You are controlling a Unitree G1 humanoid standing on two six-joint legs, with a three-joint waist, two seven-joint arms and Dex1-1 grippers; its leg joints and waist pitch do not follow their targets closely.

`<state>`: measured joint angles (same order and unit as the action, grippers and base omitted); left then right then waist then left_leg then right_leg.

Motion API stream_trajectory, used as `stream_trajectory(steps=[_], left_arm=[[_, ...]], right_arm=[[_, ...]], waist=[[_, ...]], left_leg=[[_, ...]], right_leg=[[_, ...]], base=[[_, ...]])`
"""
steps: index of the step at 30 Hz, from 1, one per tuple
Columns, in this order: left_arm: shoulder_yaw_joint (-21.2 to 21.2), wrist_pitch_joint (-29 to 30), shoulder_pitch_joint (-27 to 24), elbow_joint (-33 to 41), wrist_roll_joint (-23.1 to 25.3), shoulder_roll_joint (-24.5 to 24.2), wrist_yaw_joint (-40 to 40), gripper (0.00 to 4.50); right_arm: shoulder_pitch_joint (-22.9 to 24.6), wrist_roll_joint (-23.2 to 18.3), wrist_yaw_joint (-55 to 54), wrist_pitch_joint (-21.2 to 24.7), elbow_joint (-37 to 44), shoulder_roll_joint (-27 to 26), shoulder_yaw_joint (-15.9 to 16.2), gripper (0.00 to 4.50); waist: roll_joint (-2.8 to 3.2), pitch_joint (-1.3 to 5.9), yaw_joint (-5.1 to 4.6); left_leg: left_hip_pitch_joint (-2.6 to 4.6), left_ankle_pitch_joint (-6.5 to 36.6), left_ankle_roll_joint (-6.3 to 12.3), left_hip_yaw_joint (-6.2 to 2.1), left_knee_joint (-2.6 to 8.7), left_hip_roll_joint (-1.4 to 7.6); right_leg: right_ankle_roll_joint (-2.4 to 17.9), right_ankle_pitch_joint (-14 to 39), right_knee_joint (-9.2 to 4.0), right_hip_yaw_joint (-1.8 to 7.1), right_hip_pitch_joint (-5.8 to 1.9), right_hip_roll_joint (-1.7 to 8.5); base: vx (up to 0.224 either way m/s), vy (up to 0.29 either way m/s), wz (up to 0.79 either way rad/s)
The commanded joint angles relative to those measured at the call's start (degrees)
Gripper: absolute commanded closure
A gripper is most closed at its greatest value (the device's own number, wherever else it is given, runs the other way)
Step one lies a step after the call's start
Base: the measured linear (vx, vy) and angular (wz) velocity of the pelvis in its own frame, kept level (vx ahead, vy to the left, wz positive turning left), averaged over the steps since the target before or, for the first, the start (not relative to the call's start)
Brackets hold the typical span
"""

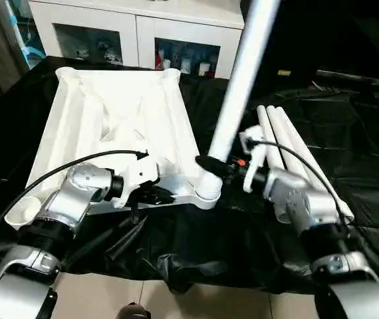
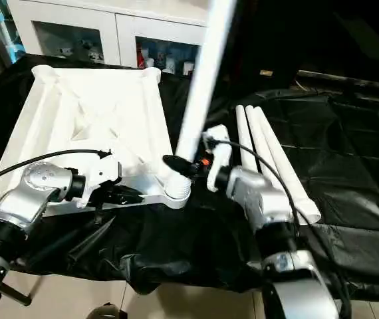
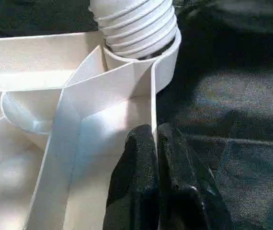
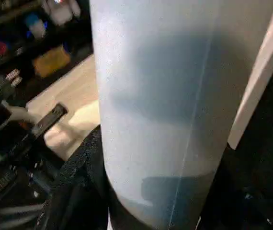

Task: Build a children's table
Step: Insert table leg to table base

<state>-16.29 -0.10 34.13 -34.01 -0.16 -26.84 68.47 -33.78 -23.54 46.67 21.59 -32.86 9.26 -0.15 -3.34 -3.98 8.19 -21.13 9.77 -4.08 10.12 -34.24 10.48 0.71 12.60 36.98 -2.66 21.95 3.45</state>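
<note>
Looking from the head, you see the upturned white plastic tabletop (image 1: 120,119) on the black cloth (image 1: 349,133), your right gripper (image 1: 211,165) clamped on the long white tubular leg (image 1: 239,86) standing in its near corner socket (image 1: 207,189), three spare legs (image 1: 289,143) beside. Your left wrist view shows the left gripper (image 3: 155,139) pinched on the tabletop's thin edge rib (image 3: 153,103) near that socket; the right wrist view shows the leg between the fingers (image 4: 84,163).

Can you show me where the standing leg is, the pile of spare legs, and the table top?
standing leg (image 1: 239,80), left eye view, middle of its tube
spare legs (image 1: 289,143), left eye view, middle tube
table top (image 1: 120,109), left eye view, ribbed underside
</note>
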Motion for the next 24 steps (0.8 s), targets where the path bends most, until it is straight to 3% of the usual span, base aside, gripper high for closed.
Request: stream_trajectory(steps=[1,2,4,5,7,8,10,13,14,16,19,23,24], left_arm=[[2.09,-0.91,0.12,0.61,-1.11,0.92,-2.52,4.50],[2.42,-0.77,0.04,0.68,-1.27,1.08,-2.98,4.50],[2.88,-0.53,-0.14,0.83,-1.57,1.30,-3.53,4.50],[2.98,-0.49,-0.12,0.78,-1.63,1.39,-3.65,4.50],[3.07,-0.43,-0.03,0.60,-1.59,1.52,-3.88,4.50],[3.10,-0.43,0.12,0.41,-1.48,1.61,-4.13,4.50],[3.09,-0.47,0.29,0.19,-1.37,1.67,-4.33,4.50],[2.90,-0.84,0.62,-0.37,-1.03,1.59,-4.78,4.50],[2.86,-0.98,0.84,-0.69,-0.88,1.55,-4.93,4.50],[2.89,-1.16,1.12,-1.15,-0.73,1.53,-5.03,4.50],[2.85,-1.21,1.40,-1.45,-0.54,1.60,-5.26,4.50],[2.63,-1.27,1.31,-1.28,-0.54,1.47,-5.11,4.50],[2.53,-1.25,1.14,-0.99,-0.58,1.43,-5.01,4.50]], right_arm=[[1.99,1.39,-1.09,-1.08,-3.86,1.19,-1.08,2.62],[2.52,1.29,-0.98,-1.79,-4.27,1.15,-1.25,2.62],[3.83,0.85,-0.74,-2.86,-4.40,0.94,-1.75,2.62],[4.31,0.66,-0.57,-3.09,-4.26,0.85,-1.96,2.62],[5.76,0.47,-0.44,-4.21,-4.15,0.50,-2.52,2.62],[7.09,0.78,-0.40,-5.61,-4.11,0.23,-2.68,2.62],[8.09,1.31,-0.39,-6.93,-4.05,0.10,-2.53,2.62],[9.58,3.09,-0.40,-10.16,-3.81,0.23,-0.83,2.62],[10.43,4.48,-0.93,-11.76,-3.14,0.39,0.43,2.62],[11.13,6.08,-1.90,-13.83,-3.01,0.47,1.38,2.62],[11.30,7.34,-2.84,-16.05,-3.45,0.49,1.56,2.62],[11.06,9.81,-2.56,-17.66,-3.05,0.83,4.13,2.62],[10.99,10.33,-2.37,-17.91,-2.88,1.01,4.84,2.62]], waist=[[1.24,4.20,-0.60],[1.60,4.23,-0.52],[1.33,4.24,-0.58],[2.07,4.26,-0.43],[1.68,4.28,-0.49],[2.10,4.34,-0.44],[2.27,4.32,-0.43],[2.27,4.21,-0.41],[2.64,4.07,-0.43],[2.40,4.04,-0.61],[2.52,3.98,-0.63],[2.50,4.00,-0.75],[2.12,3.94,-0.85]], left_leg=[[1.33,13.73,-2.56,-0.95,4.55,3.15],[1.23,13.41,-2.29,-1.01,4.52,3.07],[1.15,12.86,-1.90,-0.96,4.53,3.06],[1.24,13.05,-1.83,-1.04,4.49,3.10],[1.25,13.36,-1.67,-0.96,4.52,3.17],[1.19,13.71,-1.51,-1.06,4.55,3.09],[1.22,14.66,-1.58,-1.09,4.65,3.12],[1.32,16.15,-1.66,-1.15,4.77,3.12],[1.31,17.55,-1.99,-1.29,4.91,3.11],[1.39,18.41,-2.13,-1.35,5.02,3.11],[1.48,19.44,-2.29,-1.45,5.10,3.18],[1.40,19.90,-2.25,-1.52,5.29,3.25],[1.39,20.12,-2.13,-1.46,5.29,3.22]], right_leg=[[12.80,6.27,-4.50,2.86,-1.85,5.45],[12.95,6.57,-4.41,2.87,-1.99,5.52],[12.78,6.28,-4.48,2.86,-2.09,5.39],[12.88,6.25,-4.46,2.89,-1.93,5.49],[12.92,6.10,-4.58,2.86,-1.95,5.40],[12.96,6.12,-4.52,2.83,-1.99,5.36],[12.72,7.16,-4.75,2.81,-1.94,5.37],[12.33,9.85,-5.04,2.84,-1.86,5.42],[11.60,12.56,-5.34,2.91,-1.75,5.54],[11.07,14.62,-5.54,2.94,-1.64,5.45],[10.67,16.59,-5.77,2.99,-1.45,5.60],[10.89,15.51,-5.65,2.98,-1.39,5.41],[10.79,15.70,-5.72,2.99,-1.36,5.39]], base=[[0.000,0.000,0.00],[0.000,0.000,0.00],[0.000,0.000,0.00],[0.000,0.000,0.00],[0.000,0.000,0.00],[0.000,0.000,0.00],[0.000,0.000,0.00],[0.000,0.000,0.00],[0.000,0.000,0.00],[0.000,0.000,0.00],[0.000,0.000,0.00],[0.000,0.000,0.00],[0.000,0.000,0.00]])
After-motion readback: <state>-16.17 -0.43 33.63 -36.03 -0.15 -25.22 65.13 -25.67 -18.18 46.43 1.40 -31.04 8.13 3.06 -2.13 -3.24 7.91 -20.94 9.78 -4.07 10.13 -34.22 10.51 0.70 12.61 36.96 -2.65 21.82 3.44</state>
